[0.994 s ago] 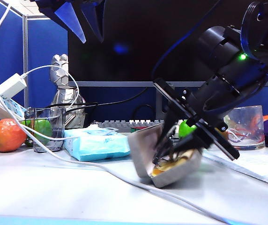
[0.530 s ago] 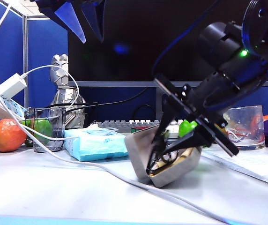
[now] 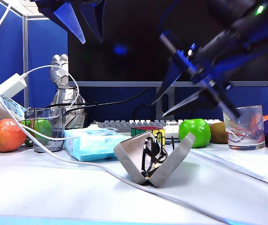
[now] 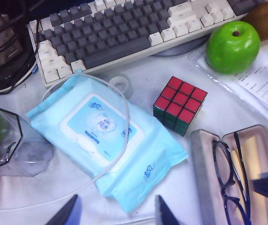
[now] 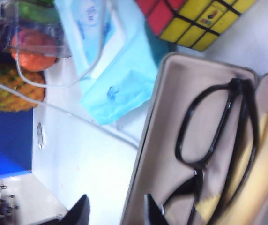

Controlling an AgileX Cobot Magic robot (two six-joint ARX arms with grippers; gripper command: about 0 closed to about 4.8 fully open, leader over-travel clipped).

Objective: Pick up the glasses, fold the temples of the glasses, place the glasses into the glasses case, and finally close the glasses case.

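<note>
With both the left gripper (image 3: pixel 80 21) and right gripper (image 3: pixel 171 96) open and empty, push the stiff, light glasses case (image 3: pixel 136 161) lid by its rim.

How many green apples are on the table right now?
2. One green apple stands right of the Rubik's cube, before the keyboard; another green apple sits behind the clear cup at left. Others may be hidden.

Black glasses (image 5: pixel 209 140) lie on a yellow cloth (image 5: pixel 246 187) in the grey-beige glasses case (image 3: pixel 171 161) with pale lining, near a light-blue tissue pack (image 4: pixel 101 140), a red, yellow and green Rubik's cube (image 4: pixel 180 104) and a green apple (image 4: pixel 232 47)
</note>
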